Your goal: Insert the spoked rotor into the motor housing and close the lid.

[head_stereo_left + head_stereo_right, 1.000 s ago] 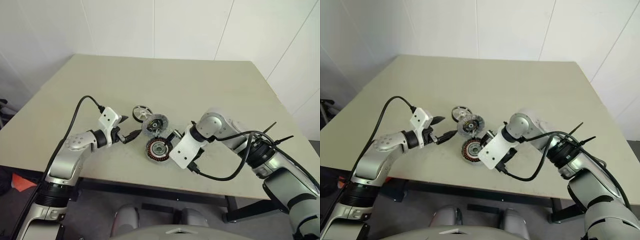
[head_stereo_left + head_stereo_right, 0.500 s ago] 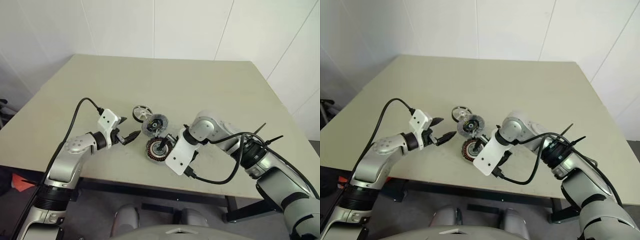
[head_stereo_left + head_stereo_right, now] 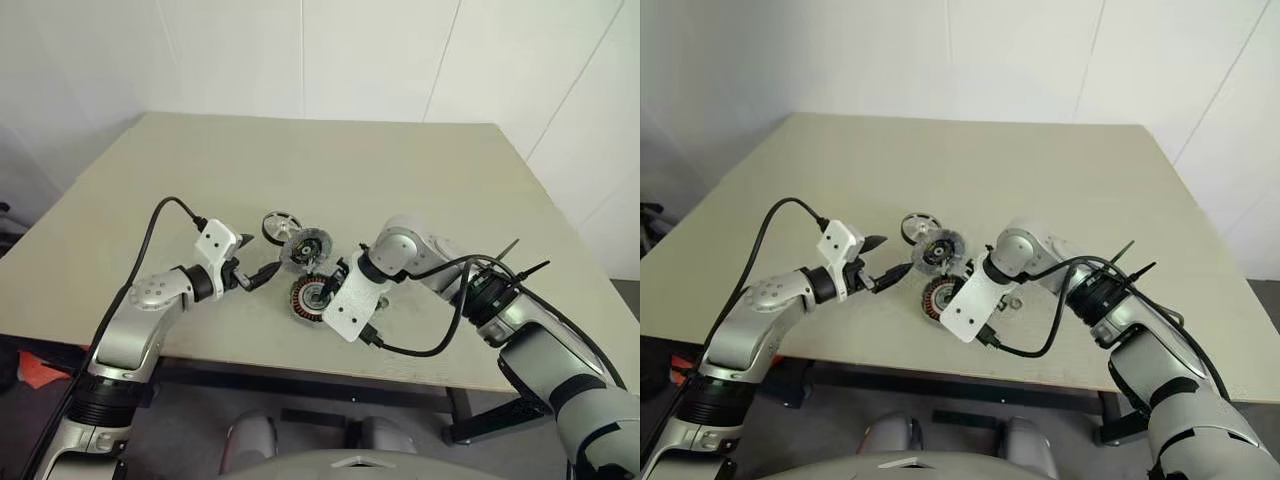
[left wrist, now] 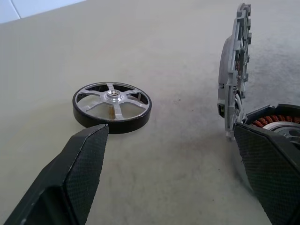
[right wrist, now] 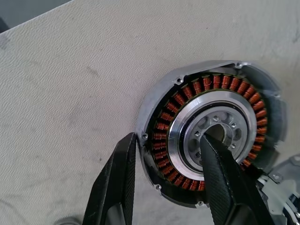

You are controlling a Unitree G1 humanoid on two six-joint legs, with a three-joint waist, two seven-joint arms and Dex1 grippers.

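Note:
The motor housing, a dark round shell with copper windings around a silver hub, lies flat near the table's front edge. Its ribbed grey lid stands upright, hinged at the housing's far edge. My right gripper points down onto the housing. One finger sits in the hub and the other against the outer rim, shut on the winding wall. The spoked rotor lies flat behind and left of the lid. My left gripper hovers low beside the housing, open and empty, aimed between rotor and lid.
The beige table stretches far beyond the parts, with a white wall behind it. The housing sits close to the table's front edge. A black cable loops from my right wrist over the tabletop.
My right gripper's fingers have come together around the housing's wall, one dropping into the hub. The left gripper has stayed where it was, still open.

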